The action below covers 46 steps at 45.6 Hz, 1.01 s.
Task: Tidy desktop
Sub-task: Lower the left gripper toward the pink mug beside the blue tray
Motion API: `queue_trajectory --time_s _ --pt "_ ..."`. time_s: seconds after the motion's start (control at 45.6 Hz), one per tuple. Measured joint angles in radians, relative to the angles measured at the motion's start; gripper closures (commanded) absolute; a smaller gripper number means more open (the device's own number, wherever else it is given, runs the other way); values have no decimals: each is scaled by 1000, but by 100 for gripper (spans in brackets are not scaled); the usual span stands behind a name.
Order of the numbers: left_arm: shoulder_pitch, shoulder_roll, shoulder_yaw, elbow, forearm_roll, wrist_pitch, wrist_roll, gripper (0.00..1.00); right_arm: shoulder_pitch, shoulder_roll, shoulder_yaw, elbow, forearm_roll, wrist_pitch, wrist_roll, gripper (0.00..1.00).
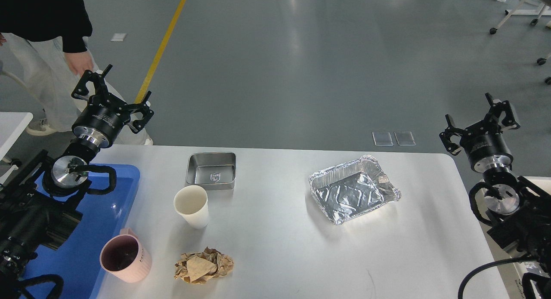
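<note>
Grey floor behind white desktop [280, 247]; left claw [112, 92] and right claw [480, 120] both spread wide, empty.

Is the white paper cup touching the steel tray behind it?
Apart. The head view shows the white paper cup's rim overlapping the steel tray's near edge, but the cup's base standing clear in front of the tray.

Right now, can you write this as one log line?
left gripper: open, empty | right gripper: open, empty | desktop: untidied
</note>
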Motion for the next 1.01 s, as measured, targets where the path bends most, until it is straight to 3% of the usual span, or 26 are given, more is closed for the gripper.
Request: queue_trajectory --time_s 0.351,0.614,0.701,0.767,0.833,0.899,1.008 --pt "-3 3 3 -1 0 -4 10 1 -1 8 -1 1 0 0 0 0" --pt "-6 14 -7 -1 5 -81 -6 1 -6 25 -10 1 -17 -9 -3 0" --pt "-4 40 -5 -1 18 -87 -47 1 -5 23 -13 0 -20 -18 -5 0" --pt "9 56 2 0 41 -88 -98 1 -4 23 -14 0 -25 -27 -6 0" --pt "31 62 6 0 75 -88 -176 1 2 26 -21 1 -43 -37 -6 0" --pt "38 62 7 0 82 -89 -205 1 6 27 -29 1 -54 -41 -6 0" --pt "42 64 7 0 86 -90 -217 1 12 28 -36 3 -61 -43 -6 0"
